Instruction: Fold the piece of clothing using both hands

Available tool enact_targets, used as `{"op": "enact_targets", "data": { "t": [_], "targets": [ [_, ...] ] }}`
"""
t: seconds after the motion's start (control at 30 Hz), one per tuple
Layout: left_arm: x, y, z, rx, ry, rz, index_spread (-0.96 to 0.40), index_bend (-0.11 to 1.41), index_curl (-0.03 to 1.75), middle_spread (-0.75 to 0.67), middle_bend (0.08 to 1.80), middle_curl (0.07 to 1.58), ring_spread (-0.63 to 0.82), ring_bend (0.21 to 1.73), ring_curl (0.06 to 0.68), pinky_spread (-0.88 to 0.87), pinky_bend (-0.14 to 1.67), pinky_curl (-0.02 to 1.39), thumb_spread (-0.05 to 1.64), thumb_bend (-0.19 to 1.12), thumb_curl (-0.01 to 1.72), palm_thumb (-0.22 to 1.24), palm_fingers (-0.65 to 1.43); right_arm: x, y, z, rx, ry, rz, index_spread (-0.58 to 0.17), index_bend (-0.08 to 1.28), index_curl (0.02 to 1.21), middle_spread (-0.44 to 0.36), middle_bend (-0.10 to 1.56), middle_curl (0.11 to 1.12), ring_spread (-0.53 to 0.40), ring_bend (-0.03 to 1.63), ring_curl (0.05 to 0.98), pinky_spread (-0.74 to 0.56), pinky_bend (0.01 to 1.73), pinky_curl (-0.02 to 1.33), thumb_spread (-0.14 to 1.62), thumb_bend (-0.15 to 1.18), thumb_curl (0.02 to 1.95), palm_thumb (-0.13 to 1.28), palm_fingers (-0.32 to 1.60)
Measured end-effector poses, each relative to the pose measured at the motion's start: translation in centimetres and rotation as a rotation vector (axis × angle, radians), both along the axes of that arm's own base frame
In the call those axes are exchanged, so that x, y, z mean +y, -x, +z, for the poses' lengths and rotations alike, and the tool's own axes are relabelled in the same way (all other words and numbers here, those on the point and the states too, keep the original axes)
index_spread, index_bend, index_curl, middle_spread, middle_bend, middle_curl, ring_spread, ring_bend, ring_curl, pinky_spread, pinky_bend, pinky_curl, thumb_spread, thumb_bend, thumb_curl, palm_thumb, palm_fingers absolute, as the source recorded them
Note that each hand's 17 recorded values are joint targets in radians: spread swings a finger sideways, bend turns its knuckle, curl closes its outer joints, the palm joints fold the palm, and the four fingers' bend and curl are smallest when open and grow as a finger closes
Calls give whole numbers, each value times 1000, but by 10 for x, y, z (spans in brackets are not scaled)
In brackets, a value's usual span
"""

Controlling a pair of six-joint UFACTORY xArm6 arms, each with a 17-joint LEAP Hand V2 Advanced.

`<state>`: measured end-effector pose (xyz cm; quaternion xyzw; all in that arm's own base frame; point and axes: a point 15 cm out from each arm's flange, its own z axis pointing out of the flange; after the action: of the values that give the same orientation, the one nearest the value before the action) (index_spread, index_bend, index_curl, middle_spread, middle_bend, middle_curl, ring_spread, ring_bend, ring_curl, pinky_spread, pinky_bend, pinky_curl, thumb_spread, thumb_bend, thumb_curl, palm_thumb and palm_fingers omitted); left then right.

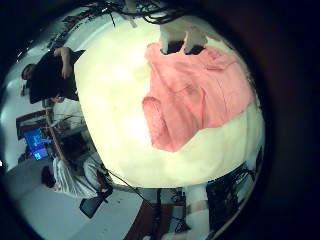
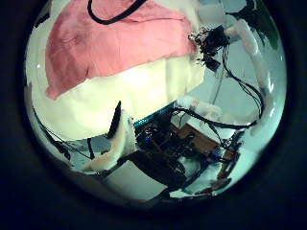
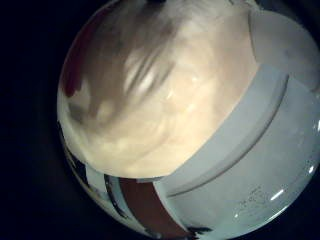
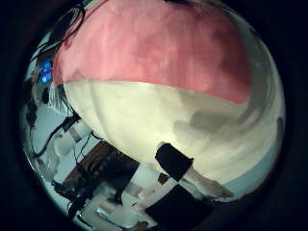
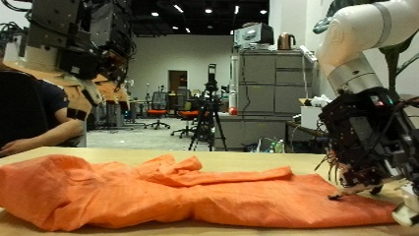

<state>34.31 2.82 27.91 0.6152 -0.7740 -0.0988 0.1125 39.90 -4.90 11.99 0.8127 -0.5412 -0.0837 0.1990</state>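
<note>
Lying crumpled on the table (cream-topped): the orange garment.

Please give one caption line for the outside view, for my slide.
Orange garment lies crumpled on the table; right hand low at its edge, left hand raised.

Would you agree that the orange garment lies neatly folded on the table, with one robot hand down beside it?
Not quite. The outside view shows the garment spread out and rumpled on the table, not folded. The right robot hand is indeed down beside it.
</note>
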Motion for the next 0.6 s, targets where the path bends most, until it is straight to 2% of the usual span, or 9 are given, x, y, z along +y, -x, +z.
{"op": "enact_targets", "data": {
  "t": [0.13, 0.23, 0.27, 0.33, 0.4, 0.47, 0.6],
  "targets": [
    [2, 4, -1, 5, 0, 6, 80, 151, 277, 316, 186, 286, 507, 511, 235, 461, 372, 353, 1145, -20, 362, 469, -16, -1, -3, -1, -9, 12, 20, -334, 207, 339, -57, 264, 359, 11, 412, 257, 85, 267, 314, 985, -10, 300, 591, 388],
    [2, 3, -1, 1, -1, 9, 80, 151, 275, 316, 187, 287, 507, 511, 233, 458, 374, 348, 1144, -20, 359, 470, -15, -2, -2, -2, -10, 12, 25, -354, 205, 349, -134, 421, 413, -168, 603, 296, -149, 295, 287, 979, -5, 323, 686, 900],
    [2, 3, -1, 1, -1, 9, 80, 151, 274, 316, 187, 287, 507, 510, 232, 461, 377, 348, 1144, -20, 358, 470, -14, -2, -3, -1, -14, 10, 26, -368, 244, 361, -158, 493, 438, -208, 654, 307, -262, 354, 289, 971, -6, 331, 710, 1163],
    [3, 4, -1, 2, 0, 11, 80, 151, 273, 316, 186, 287, 504, 513, 232, 460, 382, 347, 1143, -20, 357, 470, -13, -3, -9, 3, -46, 5, 31, -378, 360, 439, -170, 637, 508, -249, 784, 387, -385, 453, 345, 963, -4, 343, 751, 1390],
    [6, 5, -2, 6, 0, 14, 80, 151, 272, 315, 186, 287, 503, 514, 232, 460, 384, 345, 1143, -20, 356, 470, -14, -8, -11, 11, -74, 1, 24, -380, 434, 485, -174, 714, 544, -264, 845, 423, -438, 548, 387, 971, 4, 353, 795, 1414],
    [10, 5, -3, 10, -4, 18, 80, 152, 272, 315, 186, 287, 501, 516, 232, 460, 387, 343, 1143, -20, 355, 471, -14, -15, -2, 14, -74, 0, 17, -370, 594, 564, -170, 844, 602, -265, 944, 474, -467, 697, 455, 1010, 38, 376, 894, 1460],
    [15, 6, 0, 1, -8, 19, 80, 152, 270, 315, 188, 290, 500, 516, 231, 459, 389, 339, 1143, -20, 354, 471, -13, -27, 11, 27, -84, -13, 34, -349, 756, 656, -169, 992, 670, -259, 1075, 537, -451, 880, 545, 1095, 76, 405, 991, 1351]
  ]
}}
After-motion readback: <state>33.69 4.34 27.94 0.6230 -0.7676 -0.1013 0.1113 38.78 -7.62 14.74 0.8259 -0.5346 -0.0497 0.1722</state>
